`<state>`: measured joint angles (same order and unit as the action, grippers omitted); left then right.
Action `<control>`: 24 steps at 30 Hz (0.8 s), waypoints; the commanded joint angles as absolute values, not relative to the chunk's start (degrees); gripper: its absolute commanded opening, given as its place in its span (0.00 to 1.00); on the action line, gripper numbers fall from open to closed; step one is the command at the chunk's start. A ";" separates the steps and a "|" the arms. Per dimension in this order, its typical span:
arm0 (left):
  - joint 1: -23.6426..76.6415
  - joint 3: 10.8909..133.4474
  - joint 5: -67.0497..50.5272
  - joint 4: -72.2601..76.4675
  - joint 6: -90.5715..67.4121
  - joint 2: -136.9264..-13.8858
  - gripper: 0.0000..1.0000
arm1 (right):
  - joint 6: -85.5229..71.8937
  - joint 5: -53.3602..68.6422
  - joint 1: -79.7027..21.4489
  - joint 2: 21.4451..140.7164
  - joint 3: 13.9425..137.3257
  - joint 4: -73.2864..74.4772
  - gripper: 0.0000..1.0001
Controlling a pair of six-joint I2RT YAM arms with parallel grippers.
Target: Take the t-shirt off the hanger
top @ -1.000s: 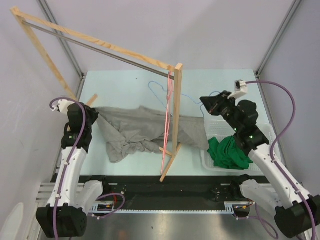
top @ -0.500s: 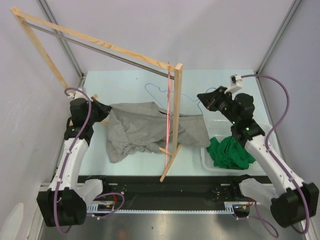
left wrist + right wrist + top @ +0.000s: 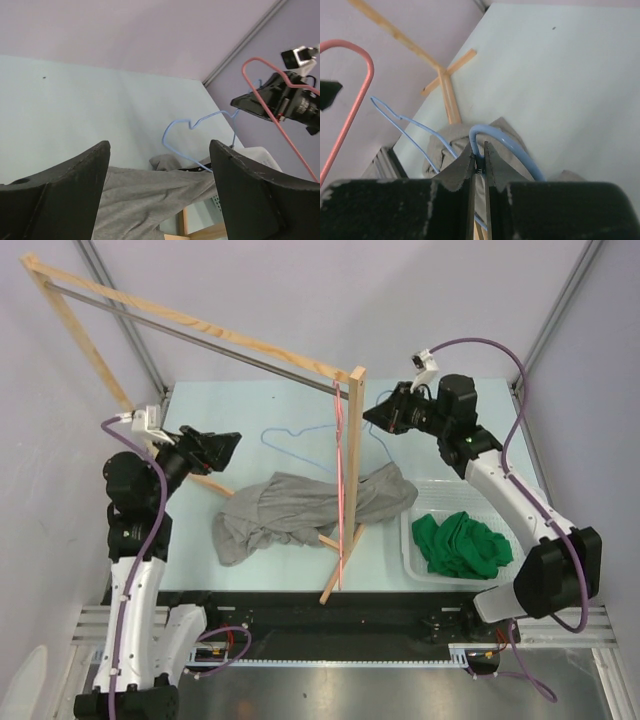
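Observation:
The grey t-shirt (image 3: 300,508) lies crumpled on the table under the wooden rack; it also fills the low middle of the left wrist view (image 3: 145,195). A blue wire hanger (image 3: 300,435) hangs in the air above it, mostly bare. Its lower wire runs down to the shirt's collar (image 3: 200,167). My right gripper (image 3: 374,420) is shut on the hanger's hook (image 3: 479,159), with the shirt (image 3: 445,145) below. My left gripper (image 3: 222,445) is raised left of the shirt. Its fingers (image 3: 65,195) are spread wide with nothing between them.
A wooden rack (image 3: 352,480) stands mid-table, with a pink hanger (image 3: 342,465) on its rail. A white basket (image 3: 415,550) holding green cloth (image 3: 460,545) sits at the right. The rack's left post foot (image 3: 205,480) is near my left arm.
My left gripper let go of the t-shirt, opened and rose. The shirt slumped onto the table. My right arm carried the blue hanger toward the far left.

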<state>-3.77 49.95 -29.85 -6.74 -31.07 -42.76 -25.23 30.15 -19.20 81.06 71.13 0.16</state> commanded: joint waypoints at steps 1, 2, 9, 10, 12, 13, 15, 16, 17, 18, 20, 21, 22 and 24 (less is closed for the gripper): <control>-3.17 53.95 -37.35 -4.57 -28.66 -45.44 0.83 | -19.43 39.02 -20.65 84.02 77.43 4.91 0.00; -2.90 54.75 -38.14 -5.18 -27.87 -46.66 0.82 | -18.73 39.72 -21.00 85.24 77.95 6.49 0.00; 7.98 61.52 -41.39 -15.37 -16.90 -54.91 0.81 | -11.43 45.25 -24.61 90.52 84.02 16.08 0.00; 11.91 62.39 -41.05 -15.90 -16.01 -55.54 0.81 | -11.16 45.70 -25.13 90.79 84.37 16.61 0.00; 15.45 63.45 -40.35 -17.92 -13.46 -57.73 0.81 | -10.99 47.01 -25.49 91.23 84.55 17.05 0.00; 18.08 63.72 -39.82 -18.54 -12.93 -58.53 0.81 | -11.07 47.37 -25.75 91.14 84.55 17.05 0.00; 20.03 63.90 -38.85 -20.47 -11.52 -59.58 0.80 | -10.90 48.42 -26.63 91.32 84.29 17.22 0.00; 21.52 63.55 -38.15 -20.83 -11.25 -60.46 0.80 | -10.99 48.69 -26.98 91.32 84.37 17.23 0.00; 22.23 63.20 -36.49 -21.18 -11.08 -60.64 0.79 | -10.90 49.21 -27.50 91.41 84.37 17.23 0.00; 22.85 62.06 -35.95 -21.01 -11.16 -60.73 0.79 | -10.99 49.39 -27.60 91.41 84.29 17.23 0.00; 24.08 60.83 -35.60 -19.78 -11.51 -60.91 0.79 | -10.99 50.09 -27.95 91.58 84.29 17.14 0.00; 24.43 59.78 -35.42 -19.51 -11.86 -61.08 0.79 | -11.07 50.36 -28.38 91.67 84.37 17.14 0.00; 25.04 59.42 -35.59 -19.25 -11.87 -61.08 0.79 | -11.16 50.71 -28.48 91.67 84.29 17.14 0.00; 25.49 58.45 -35.42 -18.63 -11.87 -61.52 0.79 | -11.08 51.06 -28.91 91.93 84.46 17.23 0.00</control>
